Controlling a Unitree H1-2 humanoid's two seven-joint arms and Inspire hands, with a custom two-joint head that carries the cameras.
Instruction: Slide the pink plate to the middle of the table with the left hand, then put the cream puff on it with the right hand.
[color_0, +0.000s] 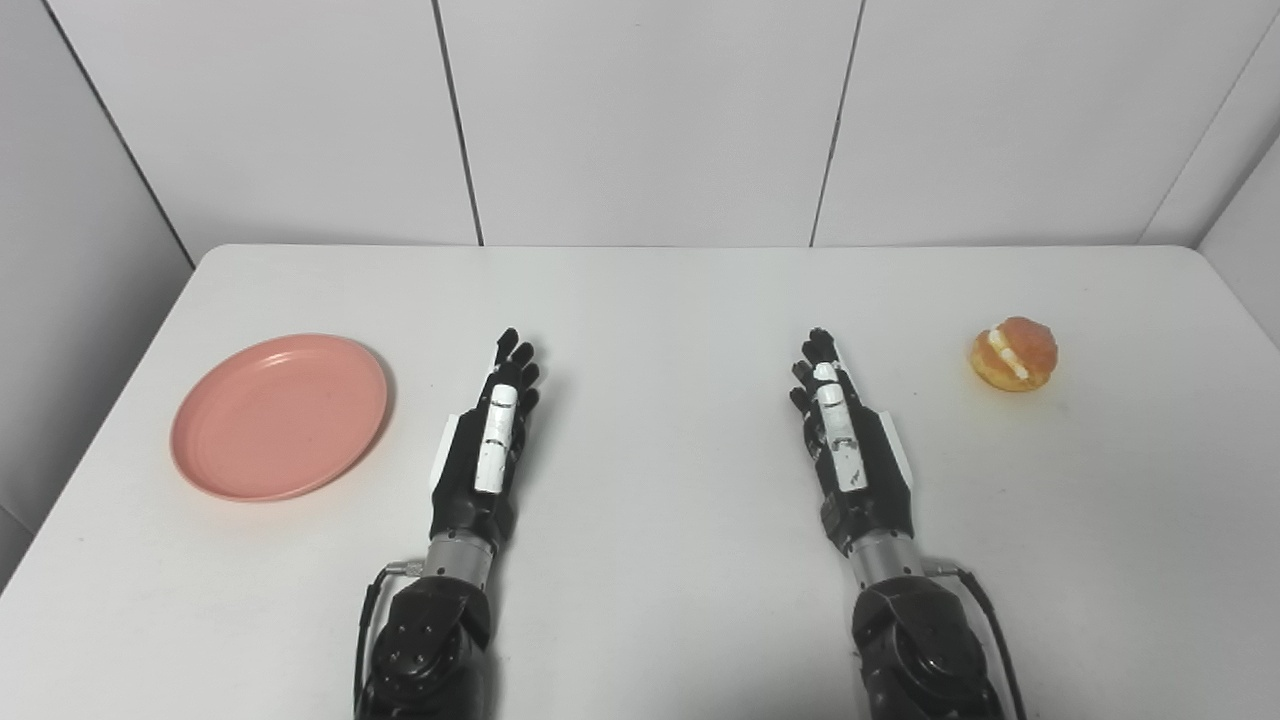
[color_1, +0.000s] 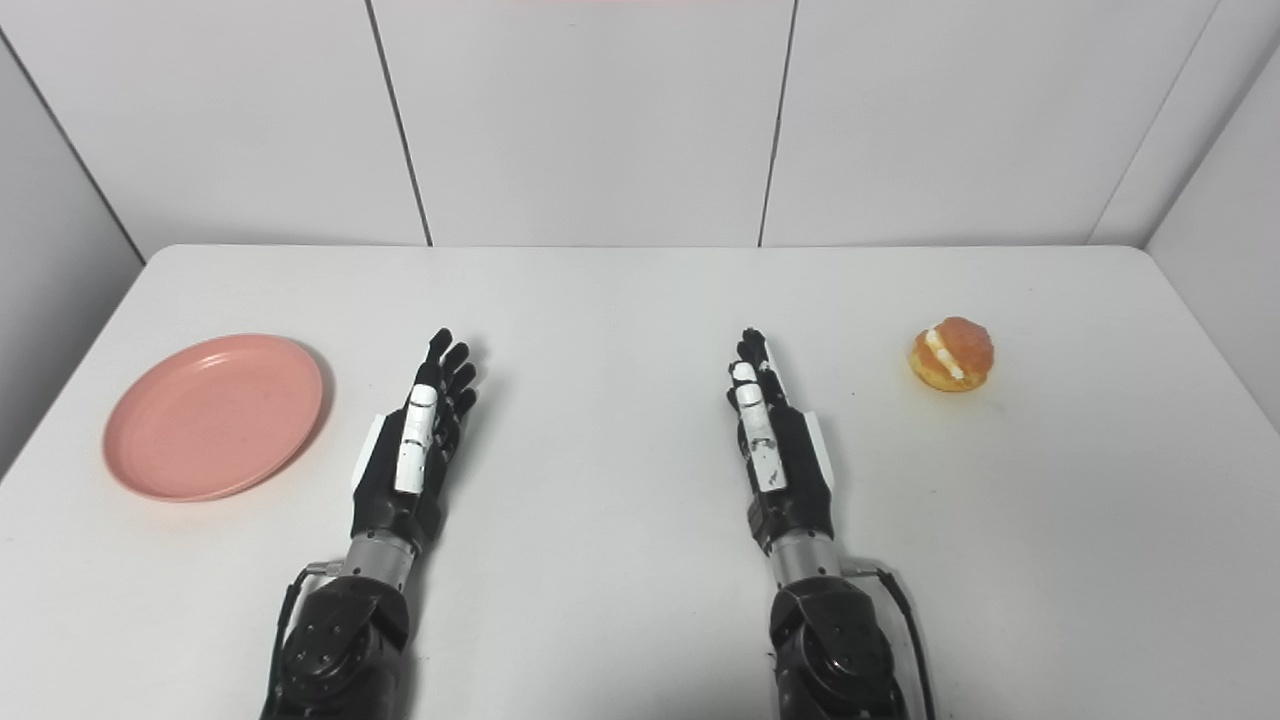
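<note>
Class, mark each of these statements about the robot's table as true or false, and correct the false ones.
1. The pink plate lies on the table's left side. True.
2. The cream puff already sits on the plate. False: it rests on the bare table at the right, far from the plate.
3. The left hand is holding the plate. False: it lies beside the plate, apart from it, fingers extended and holding nothing.
4. The right hand holds nothing. True.
5. Both hands lie between the plate and the cream puff. True.
</note>
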